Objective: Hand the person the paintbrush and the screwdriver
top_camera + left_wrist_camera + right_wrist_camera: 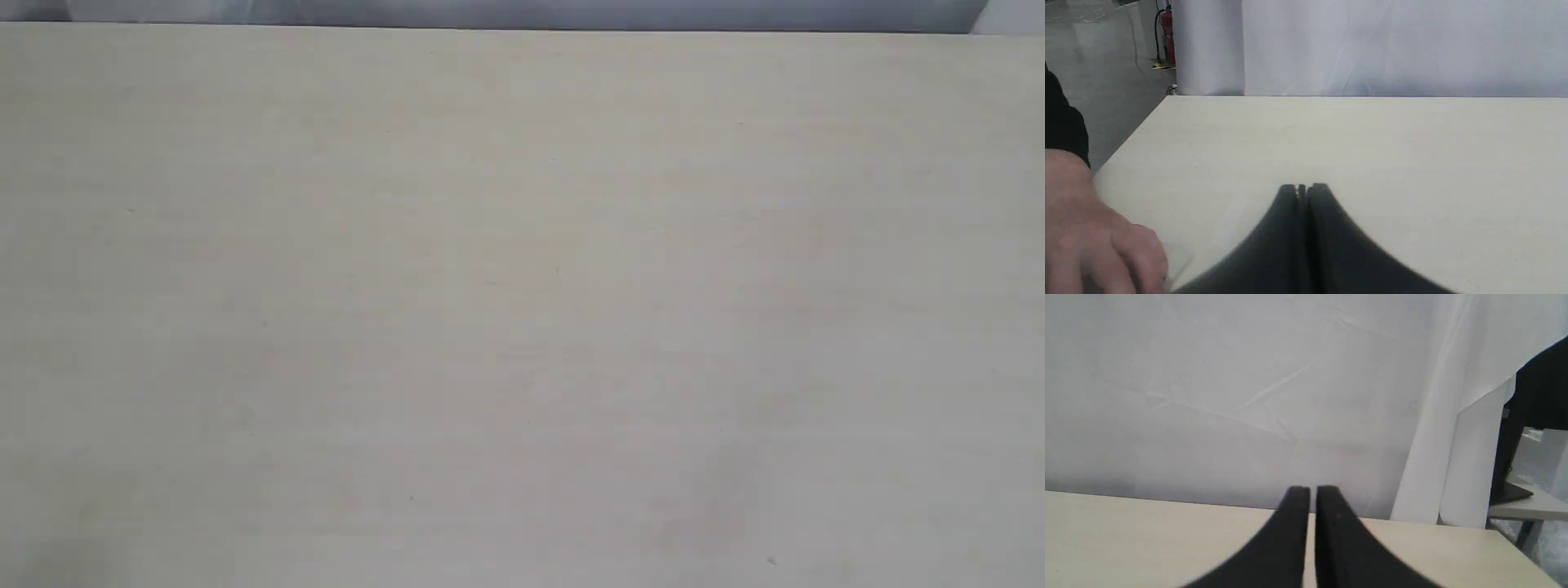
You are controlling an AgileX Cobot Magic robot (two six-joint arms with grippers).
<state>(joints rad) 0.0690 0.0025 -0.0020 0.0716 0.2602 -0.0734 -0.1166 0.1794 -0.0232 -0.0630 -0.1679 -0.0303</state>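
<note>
The paintbrush and the screwdriver are out of view in all three frames. The exterior view holds only the pale table top [522, 310], with neither gripper in it. In the left wrist view my left gripper [1303, 188] is shut with nothing between its black fingers, held over the table. The person's hand [1090, 232] lies at the table's edge beside it, back of the hand showing, a dark sleeve above it. In the right wrist view my right gripper [1312, 492] is shut and empty, pointing toward the far table edge.
A white curtain [1249, 396] hangs behind the table's far edge [1363, 97]. Beyond the table's corner, a red fire extinguisher [1166, 38] stands on the grey floor. A second table with a dark object [1523, 498] stands past the curtain.
</note>
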